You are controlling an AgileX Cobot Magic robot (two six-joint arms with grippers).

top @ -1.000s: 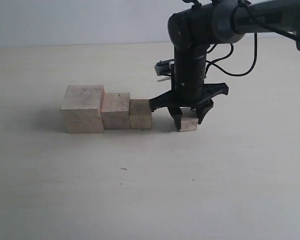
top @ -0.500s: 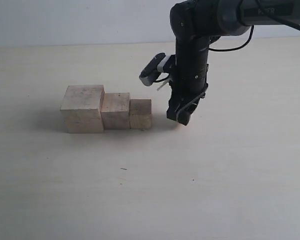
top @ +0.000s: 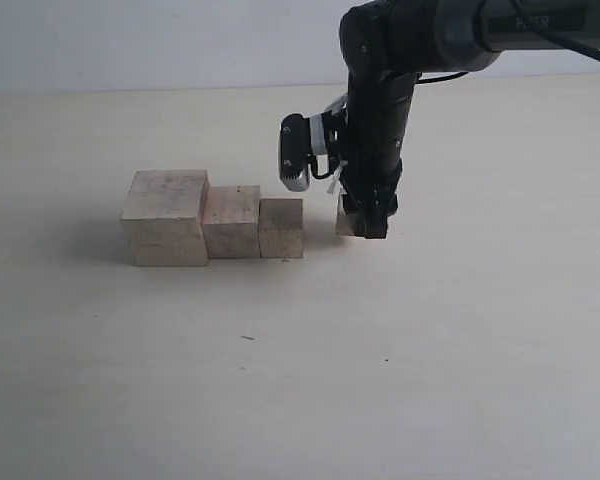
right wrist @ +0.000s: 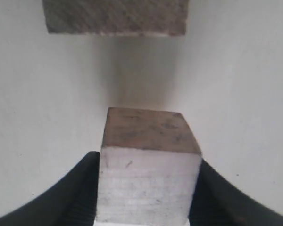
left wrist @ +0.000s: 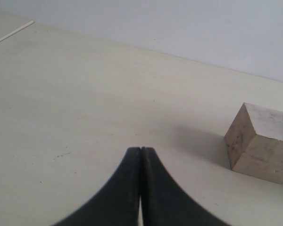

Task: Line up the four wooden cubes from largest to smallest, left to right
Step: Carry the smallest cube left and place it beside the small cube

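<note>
Room: plain pale wall [top: 130,40] behind the table, meeting it along a straight edge.
Surface: smooth light-beige tabletop [top: 280,390], matte, with a few tiny dark specks [top: 247,338] toward the front.
Right arm: black jointed arm [top: 380,110] coming down from the upper right of the exterior view, with a small black-and-white camera [top: 296,152] on its wrist; it covers most of the smallest cube from that side.
Largest pale wooden cube [top: 165,217]: leftmost in the row, with a horizontal seam across its front.
Second pale wooden cube [top: 230,222]: touching the largest on its right.
Third pale wooden cube [top: 281,228]: touching the second on its right.
Smallest pale wooden cube [right wrist: 148,174]: to the right of the third, with a gap between them; whether it rests on the table cannot be told.
Right gripper [top: 370,218]: black fingers clamped on two opposite faces of the smallest cube.
Left gripper [left wrist: 141,153]: black fingertips pressed together, holding nothing, over bare table well apart from the largest cube.
</note>
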